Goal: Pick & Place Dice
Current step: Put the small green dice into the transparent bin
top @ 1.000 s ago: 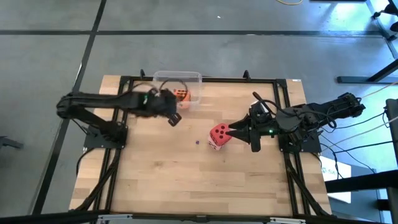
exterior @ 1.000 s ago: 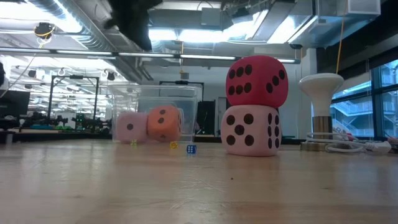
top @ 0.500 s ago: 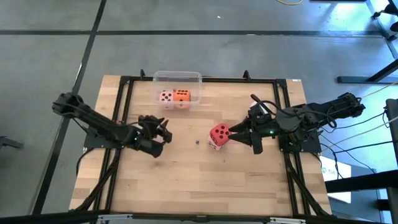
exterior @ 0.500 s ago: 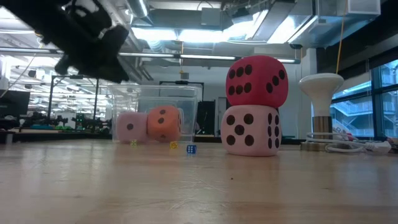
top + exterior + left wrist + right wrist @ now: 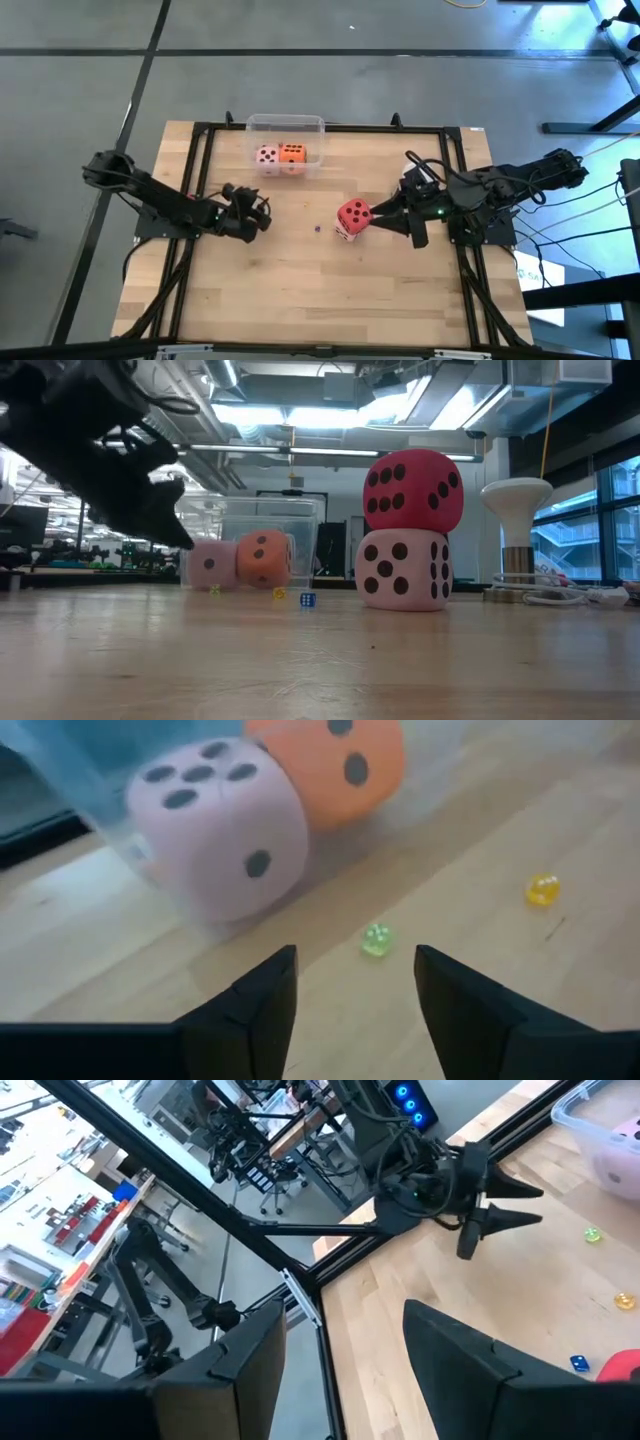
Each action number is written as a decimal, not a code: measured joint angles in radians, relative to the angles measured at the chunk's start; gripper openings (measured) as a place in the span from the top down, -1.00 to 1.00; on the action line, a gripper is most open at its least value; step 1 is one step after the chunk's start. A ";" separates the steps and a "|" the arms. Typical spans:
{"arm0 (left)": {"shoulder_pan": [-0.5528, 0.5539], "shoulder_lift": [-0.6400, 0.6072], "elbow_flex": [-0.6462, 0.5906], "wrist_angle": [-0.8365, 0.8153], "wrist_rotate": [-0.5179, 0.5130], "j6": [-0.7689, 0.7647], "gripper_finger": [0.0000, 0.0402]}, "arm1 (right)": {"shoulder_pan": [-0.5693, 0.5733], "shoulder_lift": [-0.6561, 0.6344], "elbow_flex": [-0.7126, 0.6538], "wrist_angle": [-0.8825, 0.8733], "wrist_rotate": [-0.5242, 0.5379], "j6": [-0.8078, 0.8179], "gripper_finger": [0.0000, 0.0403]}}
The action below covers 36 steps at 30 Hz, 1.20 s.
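Note:
A red die (image 5: 352, 212) sits stacked on a pale pink die (image 5: 403, 568) at the table's middle right. A pink die (image 5: 267, 156) and an orange die (image 5: 292, 153) lie inside the clear tub (image 5: 285, 124) at the far edge. My left gripper (image 5: 264, 213) is open and low over the table, on the near side of the tub. Its wrist view shows the pink die (image 5: 215, 820) and orange die (image 5: 335, 760) ahead of its fingers (image 5: 270, 995). My right gripper (image 5: 378, 215) is open and raised high, just right of the stack. It holds nothing.
Tiny loose dice lie on the wood: a green one (image 5: 375, 938), a yellow one (image 5: 541, 890) and a blue one (image 5: 307, 600). A black frame (image 5: 200, 130) borders the table. A white mushroom-shaped object (image 5: 515, 510) stands at the right.
My left gripper has come away from above the tub, sinking toward the table and moving toward the near and left edges. It now hangs low in front of the tub. The dice have kept their places.

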 joint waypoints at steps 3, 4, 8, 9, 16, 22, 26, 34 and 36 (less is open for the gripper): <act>0.029 0.000 -0.069 0.209 0.022 0.133 0.03 | 0.000 0.000 0.000 0.000 0.014 0.000 0.00; 0.041 0.000 -0.090 0.280 0.035 0.181 0.02 | 0.000 0.000 0.000 0.000 0.020 0.000 0.00; 0.098 0.010 -0.154 0.410 0.108 0.265 0.02 | 0.000 0.000 0.000 0.000 0.030 0.001 0.00; 0.110 0.016 -0.162 0.426 0.119 0.277 0.02 | 0.000 0.000 0.000 0.000 0.031 0.003 0.00; 0.192 0.138 -0.163 0.620 0.238 0.483 0.02 | 0.000 0.000 0.000 0.000 0.041 0.023 0.00; 0.268 0.255 -0.164 0.769 0.300 0.561 0.02 | 0.000 0.000 0.000 0.000 0.060 0.050 0.00; 0.316 0.297 -0.164 0.812 0.381 0.586 0.02 | 0.000 0.000 0.000 0.000 0.060 0.063 0.00; 0.380 0.340 -0.163 0.864 0.494 0.668 0.02 | 0.000 0.000 0.000 0.000 0.059 0.076 0.00; 0.393 0.343 -0.163 0.879 0.512 0.713 0.02 | 0.000 0.000 0.000 0.000 0.059 0.076 0.00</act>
